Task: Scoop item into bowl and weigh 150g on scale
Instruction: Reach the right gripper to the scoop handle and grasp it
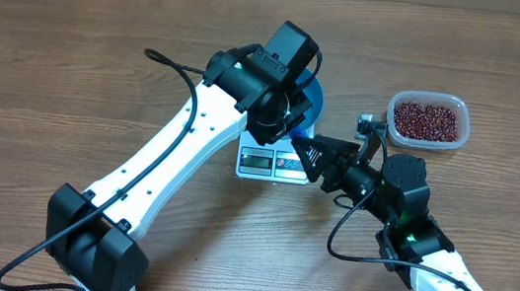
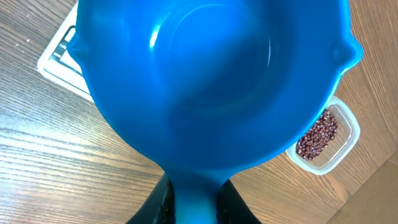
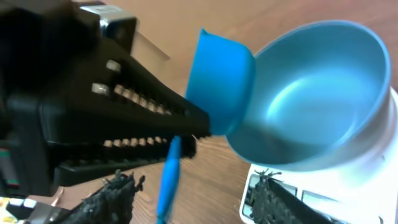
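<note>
**One bowl point(image 3: 311, 99) on the scale point(image 3: 373, 168)**

The left claw point(image 2: 194, 196) is pinched tight on the blue bowl's rim. The right claw point(image 3: 196, 134), jaws partly apart, has a small blue scoop point(image 3: 221, 78) at its tips; I cannot tell whether it grips. The beans point(image 1: 427, 121) lie in a clear tub point(image 1: 423, 146) beside the scale.

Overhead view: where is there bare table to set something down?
Bare: the whole stretch left of the left arm, and the patch between it and the right arm, in front of the scale. Crowded: around the scale, where the bowl, right gripper and bean tub sit close.
</note>
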You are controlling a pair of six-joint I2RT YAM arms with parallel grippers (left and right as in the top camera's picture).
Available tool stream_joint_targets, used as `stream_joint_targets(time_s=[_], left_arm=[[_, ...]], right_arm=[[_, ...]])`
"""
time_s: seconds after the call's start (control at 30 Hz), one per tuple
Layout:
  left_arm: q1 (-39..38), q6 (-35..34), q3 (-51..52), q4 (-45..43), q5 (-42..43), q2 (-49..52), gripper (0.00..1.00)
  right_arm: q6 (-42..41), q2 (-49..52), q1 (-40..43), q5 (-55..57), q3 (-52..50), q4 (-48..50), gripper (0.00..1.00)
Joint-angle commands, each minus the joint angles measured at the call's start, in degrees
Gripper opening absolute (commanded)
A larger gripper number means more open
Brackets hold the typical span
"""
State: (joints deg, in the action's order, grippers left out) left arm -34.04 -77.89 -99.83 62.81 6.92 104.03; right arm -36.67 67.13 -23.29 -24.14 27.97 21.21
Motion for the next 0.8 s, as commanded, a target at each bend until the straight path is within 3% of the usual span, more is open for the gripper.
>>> stream_joint_targets(time_s=[0.0, 0.77], left_arm=[[0.0, -1.0, -1.2, 0.0, 0.2, -1.1, 0.05], [-0.1, -3.2, -1.2, -0.5, 0.2, -1.1, 0.04]], right_arm=[[-0.3, 0.4, -0.3, -1.0, 1.4, 1.6, 0.59], [-4.0, 6.1, -0.8, -4.3, 1.4, 8.4, 0.47]])
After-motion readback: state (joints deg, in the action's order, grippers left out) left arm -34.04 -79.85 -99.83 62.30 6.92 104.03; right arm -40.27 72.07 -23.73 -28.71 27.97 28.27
